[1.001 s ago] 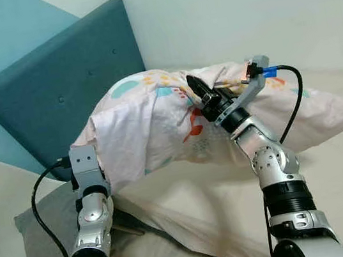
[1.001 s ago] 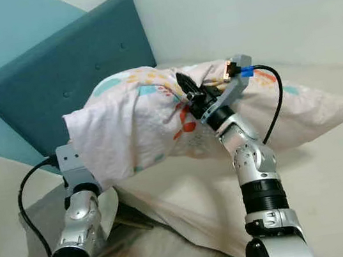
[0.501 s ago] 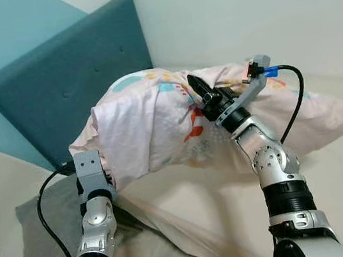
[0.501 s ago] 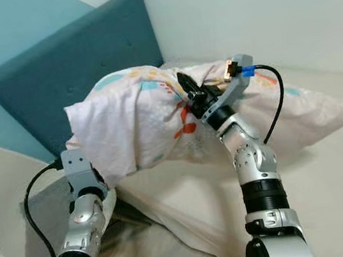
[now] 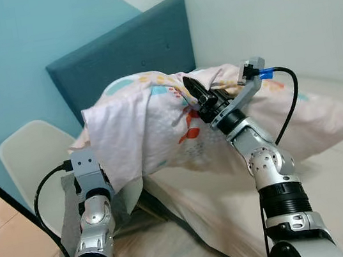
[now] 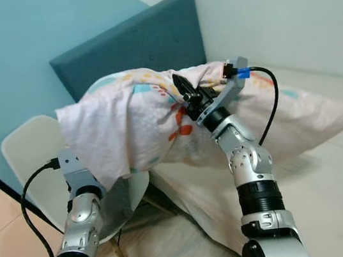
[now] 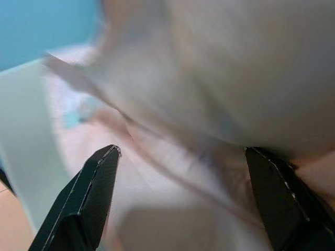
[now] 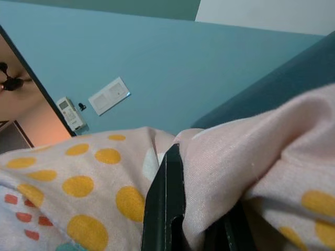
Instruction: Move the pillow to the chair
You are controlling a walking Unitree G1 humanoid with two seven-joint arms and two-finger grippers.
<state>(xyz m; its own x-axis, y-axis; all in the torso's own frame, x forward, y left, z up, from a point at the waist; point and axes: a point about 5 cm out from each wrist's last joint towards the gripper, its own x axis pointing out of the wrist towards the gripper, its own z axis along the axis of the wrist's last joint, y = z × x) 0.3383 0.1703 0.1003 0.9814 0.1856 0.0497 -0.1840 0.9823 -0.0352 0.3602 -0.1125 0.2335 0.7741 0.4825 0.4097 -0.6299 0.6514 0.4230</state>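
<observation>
Wall (image 5: pixel 10 43): teal, on the far left, with a wood-look floor (image 5: pixel 10 256) at its foot.
Chair (image 5: pixel 23 154): pale seat shell at the left, near the teal wall; a grey cloth (image 6: pixel 115 208) lies draped over its seat edge.
Left claw (image 7: pixel 183 204): raised at the near left, just beside the chair, under the hanging left end of the pillow; in the left wrist view its two black fingers (image 7: pixel 91 196) stand spread wide, with pale blurred fabric between and beyond them; whether they touch it cannot be told.
Pillow (image 5: pixel 139 127): pinkish-white cover with coloured spots, lifted above the bed; its left end droops over the left arm near the chair, and its right end trails down to the bed at the far right.
Headboard (image 5: pixel 128 51): dark teal, upholstered, behind the pillow.
Right claw (image 5: pixel 193 93): in the middle, at the pillow's top; pressed together, pinching a bunched fold of the pillow cover, as the right wrist view shows.
Bed (image 5: pixel 333 175): cream sheet, filling the right, below the pillow and the right arm.
</observation>
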